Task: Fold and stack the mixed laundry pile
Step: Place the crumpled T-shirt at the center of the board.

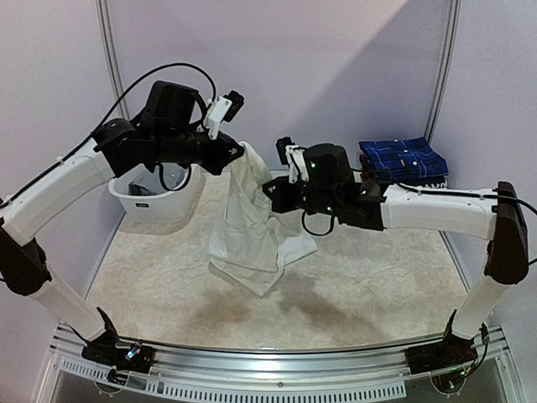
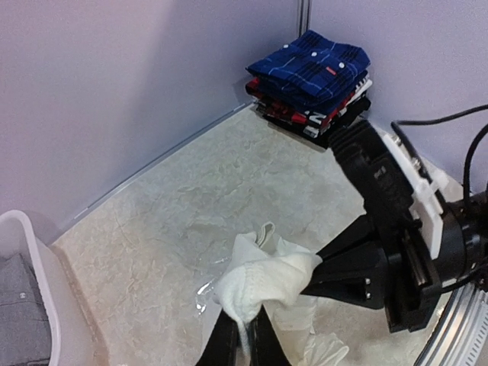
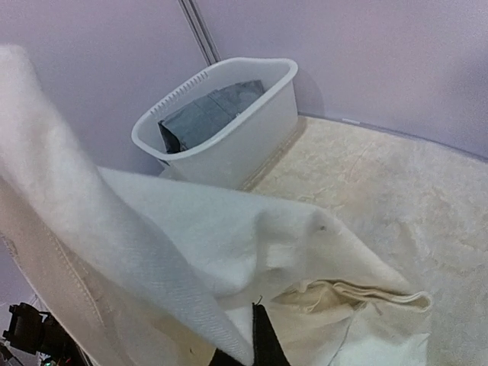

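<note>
Holding a plain white cloth shirt [image 1: 247, 222] up over the middle of the pale table [image 1: 377, 277], with left fingers [image 2: 223, 349] and right fingers [image 3: 265, 347] both pinching its fabric, near a white slotted plastic basket [image 1: 134, 201].

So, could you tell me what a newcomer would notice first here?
A white shirt hangs centrally, pinched by the left claw above and the right claw beside it. Folded shirts, a blue plaid shirt on top, sit stacked far right; a white basket with a grey garment sits far left.
</note>
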Tool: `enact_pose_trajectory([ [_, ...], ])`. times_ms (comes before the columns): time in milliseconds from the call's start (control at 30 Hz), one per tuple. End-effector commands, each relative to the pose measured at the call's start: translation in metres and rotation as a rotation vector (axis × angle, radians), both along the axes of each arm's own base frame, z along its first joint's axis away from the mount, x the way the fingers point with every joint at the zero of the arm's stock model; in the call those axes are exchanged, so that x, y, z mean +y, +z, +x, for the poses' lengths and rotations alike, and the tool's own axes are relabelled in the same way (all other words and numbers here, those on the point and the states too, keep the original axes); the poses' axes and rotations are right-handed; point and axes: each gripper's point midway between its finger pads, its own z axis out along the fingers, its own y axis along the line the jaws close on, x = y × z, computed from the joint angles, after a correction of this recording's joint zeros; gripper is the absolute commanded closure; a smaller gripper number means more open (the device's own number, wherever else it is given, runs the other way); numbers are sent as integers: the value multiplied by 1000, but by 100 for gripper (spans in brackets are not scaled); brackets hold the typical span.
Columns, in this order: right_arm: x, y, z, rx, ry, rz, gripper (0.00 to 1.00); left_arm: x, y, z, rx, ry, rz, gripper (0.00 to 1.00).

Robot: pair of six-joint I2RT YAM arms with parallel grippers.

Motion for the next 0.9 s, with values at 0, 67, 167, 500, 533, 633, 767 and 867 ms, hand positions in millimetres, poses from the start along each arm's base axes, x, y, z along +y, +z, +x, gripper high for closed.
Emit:
enact_pose_trajectory([
  [0,-38,64,-10,-138,-10,-200,100,9,70,-24,-122,-48,-110,100],
  [67,-54,110,-17,-207,-8,-207,100,12,88,-34,-148,-77,-139,100],
  [167,-76,163,-31,-298,-3,-214,100,18,116,-52,-191,-136,-192,100],
  [500,-128,282,-96,-501,131,-120,100,38,189,-114,-293,-307,-375,100],
  [533,-130,289,-100,-514,141,-115,100,40,191,-117,-295,-312,-382,100],
  [633,-138,303,-102,-552,118,-103,100,51,183,-111,-301,-243,-364,100],
  [767,-129,285,-79,-514,50,-148,100,67,133,-82,-248,-58,-292,100],
  [867,-107,225,-43,-403,-22,-262,100,84,69,-60,-169,107,-235,100],
])
